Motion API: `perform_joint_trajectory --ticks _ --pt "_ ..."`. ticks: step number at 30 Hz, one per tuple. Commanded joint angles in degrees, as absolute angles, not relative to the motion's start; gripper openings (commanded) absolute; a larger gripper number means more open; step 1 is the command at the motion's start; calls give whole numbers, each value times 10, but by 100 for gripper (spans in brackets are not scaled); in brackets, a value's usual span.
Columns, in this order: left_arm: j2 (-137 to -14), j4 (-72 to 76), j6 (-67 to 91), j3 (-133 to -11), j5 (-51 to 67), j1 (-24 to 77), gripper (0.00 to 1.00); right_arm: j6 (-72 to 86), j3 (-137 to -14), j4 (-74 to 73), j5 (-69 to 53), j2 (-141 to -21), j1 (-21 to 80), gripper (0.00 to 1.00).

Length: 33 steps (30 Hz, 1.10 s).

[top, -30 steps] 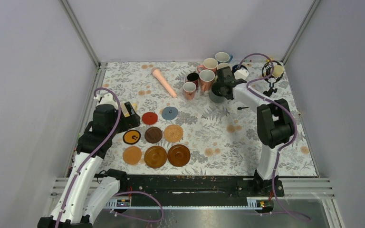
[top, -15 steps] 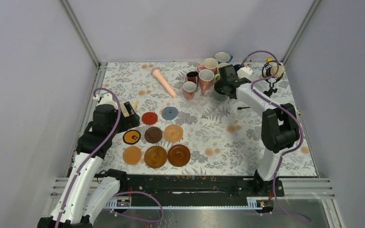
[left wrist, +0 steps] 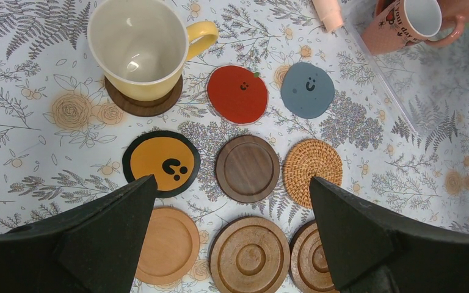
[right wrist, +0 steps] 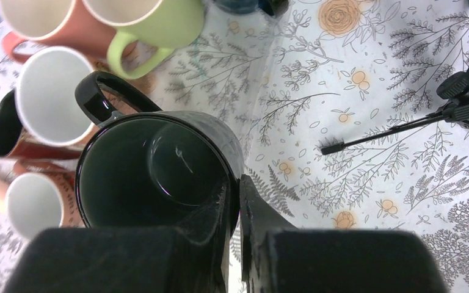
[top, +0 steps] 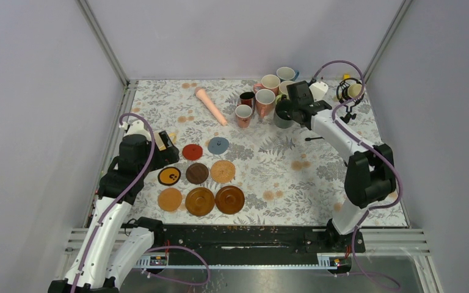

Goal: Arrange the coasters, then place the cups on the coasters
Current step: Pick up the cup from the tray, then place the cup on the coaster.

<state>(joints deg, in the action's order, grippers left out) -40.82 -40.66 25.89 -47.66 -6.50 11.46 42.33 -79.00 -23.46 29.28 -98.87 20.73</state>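
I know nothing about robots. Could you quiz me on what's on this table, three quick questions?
1. True or false: the right claw is shut on the rim of the black mug.
2. Which stands on a coaster? A pink mug, B yellow mug, C green mug.
3. Fill in: the left claw, holding nothing, is ___.
Key: 1 true; 2 B; 3 open.

The yellow ceramic mug [left wrist: 137, 46] stands on a dark brown round coaster [left wrist: 146, 107], left of the red disc coaster [left wrist: 238, 93]. The other handled mugs [top: 266, 96] cluster behind, far right.
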Motion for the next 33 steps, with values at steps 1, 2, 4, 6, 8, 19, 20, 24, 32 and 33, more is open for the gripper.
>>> perform_joint_trajectory --ticks 1,2,4,6,8,19,20,24,32,33 --pt "-401 -389 256 -501 -79 116 99 390 -782 -201 250 -906 210 0" --pt "-400 -389 257 -501 -80 116 99 388 -772 -206 239 -894 210 0" --pt "-401 -387 257 -499 -80 116 99 377 -751 -207 214 -865 211 0" --pt "-399 -388 257 -499 -77 116 99 351 -737 -218 180 -841 212 0" --pt "-397 -389 258 -498 -79 116 99 337 -722 -238 155 -819 214 0" --pt "-393 -384 264 -487 -58 116 99 543 -597 -298 179 -678 355 0" --pt "-390 -381 264 -484 -51 116 99 568 -594 -306 192 -675 382 0" --pt "-384 -373 263 -481 -39 116 99 671 -580 -321 233 -676 475 0" --pt "-368 -374 264 -482 -44 116 99 924 -645 -464 316 -747 616 0" --pt "-367 -375 265 -482 -43 116 99 953 -666 -495 327 -761 631 0"
